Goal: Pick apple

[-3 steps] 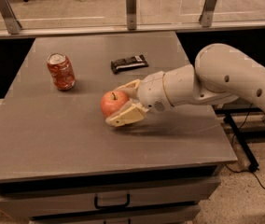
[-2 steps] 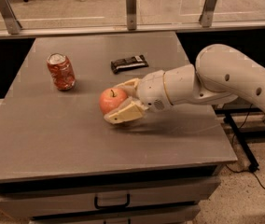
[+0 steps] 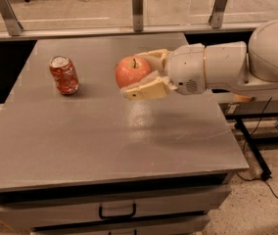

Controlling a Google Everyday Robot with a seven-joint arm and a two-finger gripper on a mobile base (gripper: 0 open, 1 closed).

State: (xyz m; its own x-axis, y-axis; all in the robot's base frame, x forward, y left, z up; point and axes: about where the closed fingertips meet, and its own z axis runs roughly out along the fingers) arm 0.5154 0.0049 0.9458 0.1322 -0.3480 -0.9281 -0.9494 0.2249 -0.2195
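Observation:
The red-orange apple with a short dark stem is held between the cream fingers of my gripper, lifted above the grey table. One finger runs under the apple's front, the other behind it. The white arm reaches in from the right. A red-and-white soda can stands upright on the table to the left of the apple, apart from it.
A drawer with a black handle sits under the table's front edge. Metal railing posts stand behind the table. Cables and a black stand leg lie on the floor at the right.
The gripper has risen with the apple in it, off the table surface. The dark flat object seen earlier behind the gripper no longer shows. The can has not moved.

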